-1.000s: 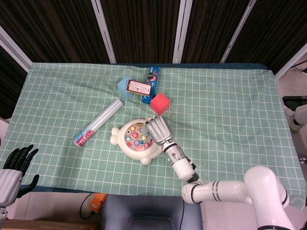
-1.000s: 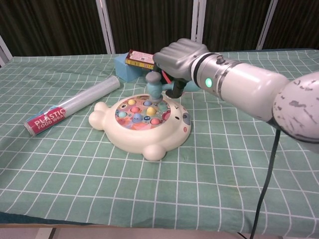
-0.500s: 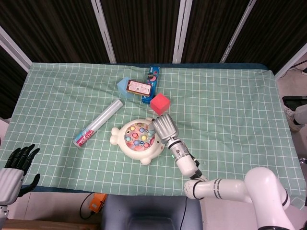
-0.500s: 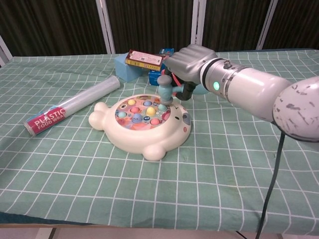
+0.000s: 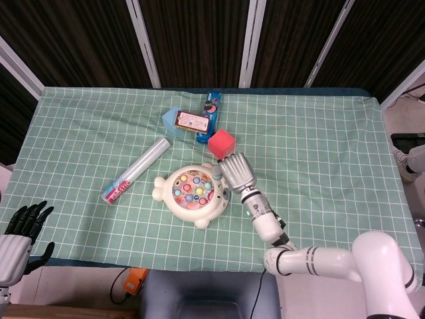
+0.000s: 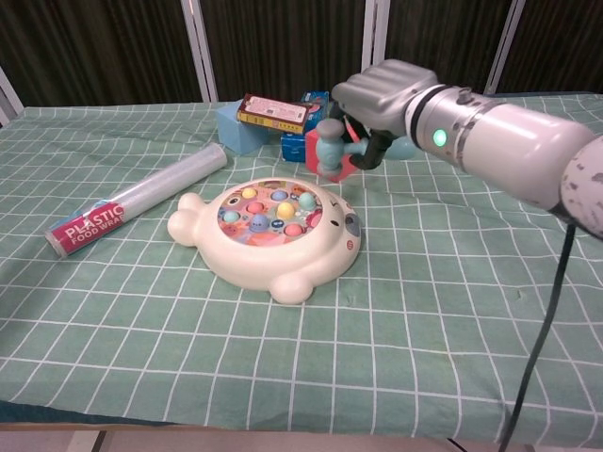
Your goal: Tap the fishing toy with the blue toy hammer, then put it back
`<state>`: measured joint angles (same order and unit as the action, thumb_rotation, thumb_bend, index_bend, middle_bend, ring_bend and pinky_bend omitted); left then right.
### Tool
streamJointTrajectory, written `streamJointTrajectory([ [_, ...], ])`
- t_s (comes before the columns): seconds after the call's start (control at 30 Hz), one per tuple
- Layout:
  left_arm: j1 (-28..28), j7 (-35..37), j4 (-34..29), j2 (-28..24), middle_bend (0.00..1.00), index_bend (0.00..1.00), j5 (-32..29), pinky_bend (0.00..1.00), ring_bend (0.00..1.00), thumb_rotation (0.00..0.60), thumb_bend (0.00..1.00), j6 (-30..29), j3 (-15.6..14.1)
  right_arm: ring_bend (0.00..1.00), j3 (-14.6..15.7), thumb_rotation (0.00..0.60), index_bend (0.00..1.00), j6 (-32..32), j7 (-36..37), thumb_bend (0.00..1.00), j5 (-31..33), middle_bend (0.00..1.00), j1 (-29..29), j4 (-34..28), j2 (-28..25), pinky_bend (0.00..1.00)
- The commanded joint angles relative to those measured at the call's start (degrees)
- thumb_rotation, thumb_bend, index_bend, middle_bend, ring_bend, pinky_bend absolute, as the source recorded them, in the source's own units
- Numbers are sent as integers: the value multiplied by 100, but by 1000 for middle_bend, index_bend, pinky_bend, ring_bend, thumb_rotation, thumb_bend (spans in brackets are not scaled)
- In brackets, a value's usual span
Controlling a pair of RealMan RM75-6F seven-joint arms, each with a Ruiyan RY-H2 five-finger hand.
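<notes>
My right hand (image 6: 382, 94) is matte grey metal on a silver wrist collar with a glowing green indicator light, joined to a glossy white, black-ringed arm trailing a dark cable, while my left hand (image 5: 26, 220) is black above a white cuff.

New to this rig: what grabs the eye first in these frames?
The right hand holding the blue toy hammer just above the far right edge of the cream, animal-shaped fishing toy at table centre. Next, the clear plastic food wrap roll with a red label lying diagonally to the toy's left, and the red cube behind it.
</notes>
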<state>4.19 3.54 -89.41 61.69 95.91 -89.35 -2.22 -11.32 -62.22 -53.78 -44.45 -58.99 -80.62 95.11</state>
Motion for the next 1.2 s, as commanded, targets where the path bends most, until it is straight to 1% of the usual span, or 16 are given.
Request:
streamJointTrajectory([
  [0.03, 2, -15, -6, 3, 0, 0, 15, 67, 0, 600, 411, 2, -7, 804, 41, 600, 1000, 7, 437, 540, -120, 726, 273, -118, -275, 830],
  [0.13, 2, -36, -12, 9, 0, 0, 30, 67, 0, 600, 411, 4, -15, 803, 157, 600, 1000, 72, 1078, 540, -408, 726, 561, -72, -446, 830],
  [0.27, 5, -83, -18, 25, 0, 0, 37, 67, 0, 600, 413, 16, -19, 803, 364, 600, 1000, 83, 2482, 540, -1099, 726, 1091, 199, -551, 830],
  [0.3, 9, -100, -21, 28, 0, 0, 40, 67, 0, 600, 413, 27, -22, 803, 461, 600, 1000, 100, 2841, 540, -1294, 726, 1233, 391, -552, 830],
  [0.4, 17, -118, -26, 34, 0, 0, 32, 67, 0, 600, 413, 47, -20, 803, 616, 600, 1000, 203, 3475, 539, -1606, 726, 1464, 976, -493, 830],
  [0.5, 30, -143, -38, 41, 0, 0, -2, 67, 0, 600, 412, 81, -7, 803, 650, 600, 1000, 377, 3986, 537, -1750, 726, 1605, 1429, -410, 830],
  [0.6, 38, -186, -51, 55, 0, 0, -10, 67, 0, 600, 412, 104, -6, 803, 720, 600, 1000, 505, 4288, 531, -1964, 726, 1686, 1861, -305, 830],
  [0.8, 53, -221, -66, 64, 0, 0, -44, 67, 0, 600, 410, 137, 8, 802, 846, 600, 1000, 636, 4665, 524, -2381, 726, 1796, 2657, 8, 830],
  [0.97, 52, -214, -63, 60, 0, 0, -68, 67, 0, 600, 412, 142, 14, 802, 885, 600, 1000, 662, 4927, 524, -2678, 726, 1862, 3109, 176, 830],
  [1.2, 49, -247, -72, 67, 0, 0, -75, 67, 0, 600, 412, 148, 11, 802, 848, 600, 1000, 729, 5196, 523, -2917, 726, 1910, 3430, 287, 830],
])
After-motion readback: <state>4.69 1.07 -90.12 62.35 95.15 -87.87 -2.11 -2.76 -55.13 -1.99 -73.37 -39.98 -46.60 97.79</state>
